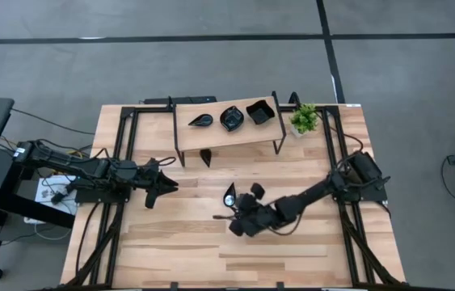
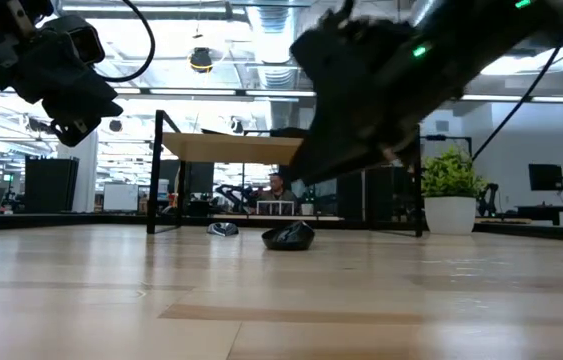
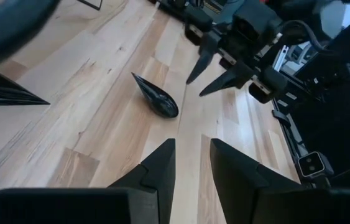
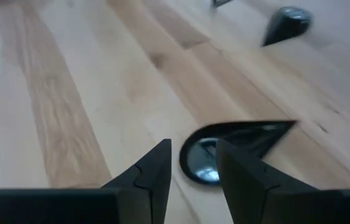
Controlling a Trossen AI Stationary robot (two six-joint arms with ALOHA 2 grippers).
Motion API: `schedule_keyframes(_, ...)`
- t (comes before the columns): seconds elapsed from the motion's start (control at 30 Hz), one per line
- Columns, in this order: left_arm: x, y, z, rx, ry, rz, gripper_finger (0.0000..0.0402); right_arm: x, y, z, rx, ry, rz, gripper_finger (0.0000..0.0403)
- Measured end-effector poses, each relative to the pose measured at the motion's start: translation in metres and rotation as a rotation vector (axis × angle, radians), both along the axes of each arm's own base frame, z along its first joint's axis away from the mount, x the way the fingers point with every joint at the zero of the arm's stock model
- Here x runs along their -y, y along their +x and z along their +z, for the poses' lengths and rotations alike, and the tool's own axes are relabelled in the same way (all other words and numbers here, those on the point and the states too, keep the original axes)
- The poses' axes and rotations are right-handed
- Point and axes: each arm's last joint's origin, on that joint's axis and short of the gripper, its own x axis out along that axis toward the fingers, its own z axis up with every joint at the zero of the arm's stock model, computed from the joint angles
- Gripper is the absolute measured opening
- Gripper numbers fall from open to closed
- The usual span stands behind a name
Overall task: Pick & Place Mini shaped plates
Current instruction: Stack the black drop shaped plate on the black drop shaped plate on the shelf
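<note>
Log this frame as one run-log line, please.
right gripper: open, empty, beside teardrop plate on table | left gripper: open, empty, waiting | shelf: three plates

The bench (image 1: 292, 242) is pale wood in glued strips, smooth with a low satin sheen and visible grain. The shelf (image 1: 227, 133) has a matching wood top on thin matt black metal legs. The plates look like glossy black glaze: the teardrop plate (image 4: 224, 149) mirrors the ceiling lights, and so do the three on the shelf at 12 o'clock. The right claw (image 3: 215, 74) and left claw (image 3: 193, 177) are matt black, plastic-looking. The floor (image 1: 211, 20) is dull grey.
</note>
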Motion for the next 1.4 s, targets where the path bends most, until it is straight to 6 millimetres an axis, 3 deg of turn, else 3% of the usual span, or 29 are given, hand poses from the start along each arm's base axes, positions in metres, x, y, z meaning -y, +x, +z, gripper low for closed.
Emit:
schedule_keyframes(0.23,0.0,0.0,0.0,0.002,-0.001,0.001,0.0102,0.021,0.015,0.004,-0.012,-0.05,0.116,0.0122)
schedule_keyframes(0.37,0.0,0.0,0.001,0.006,-0.002,0.001,0.0102,0.027,0.016,0.002,-0.05,0.011,0.175,0.0122)
schedule_keyframes(0.8,0.0,0.0,0.001,0.01,-0.001,0.004,0.0102,0.019,0.017,0.001,-0.083,0.166,0.406,0.0122)
schedule_keyframes(1.27,0.0,0.001,0.002,0.022,-0.004,0.004,0.0102,0.022,0.018,0.001,-0.099,0.182,0.475,0.0122)
schedule_keyframes(1.4,0.0,0.001,0.003,0.028,-0.006,0.004,0.0102,0.017,0.02,-0.019,-0.137,0.175,0.477,0.0122)
